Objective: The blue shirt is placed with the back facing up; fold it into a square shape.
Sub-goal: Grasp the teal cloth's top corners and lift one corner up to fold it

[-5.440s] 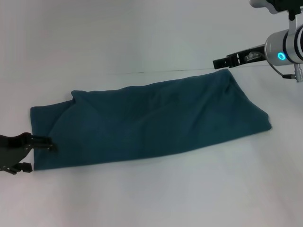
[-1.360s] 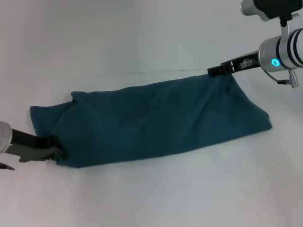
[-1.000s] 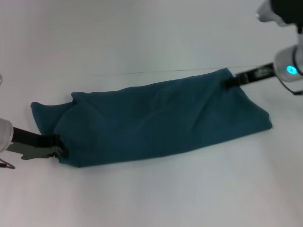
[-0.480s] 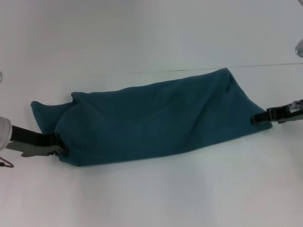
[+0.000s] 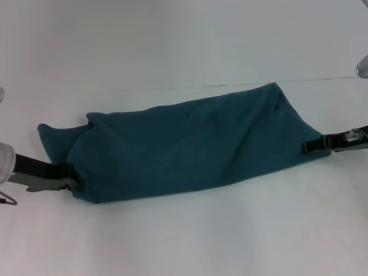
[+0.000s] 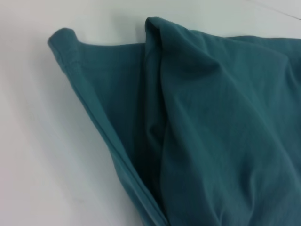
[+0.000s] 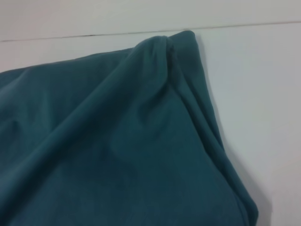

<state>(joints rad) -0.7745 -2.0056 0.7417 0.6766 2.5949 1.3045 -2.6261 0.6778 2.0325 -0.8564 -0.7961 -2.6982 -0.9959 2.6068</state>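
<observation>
The blue shirt (image 5: 190, 146) lies on the white table as a long folded band, running from the near left up to the far right, plain fabric facing up. My left gripper (image 5: 70, 175) is at the band's near left corner, shut on the bunched edge there. My right gripper (image 5: 310, 146) reaches in from the right and touches the near right corner. In the left wrist view the blue shirt (image 6: 211, 117) shows layered folds and a hemmed edge. The right wrist view looks along the blue shirt (image 7: 117, 141) to its far right corner.
The white table (image 5: 184, 241) spreads out on all sides of the shirt. A thin dark seam (image 5: 172, 87) crosses the table just behind the shirt's far edge.
My right gripper dropped from the shirt's far right corner to its near right corner. The left gripper moved slightly inward, closed on the near left corner, and has stayed there.
</observation>
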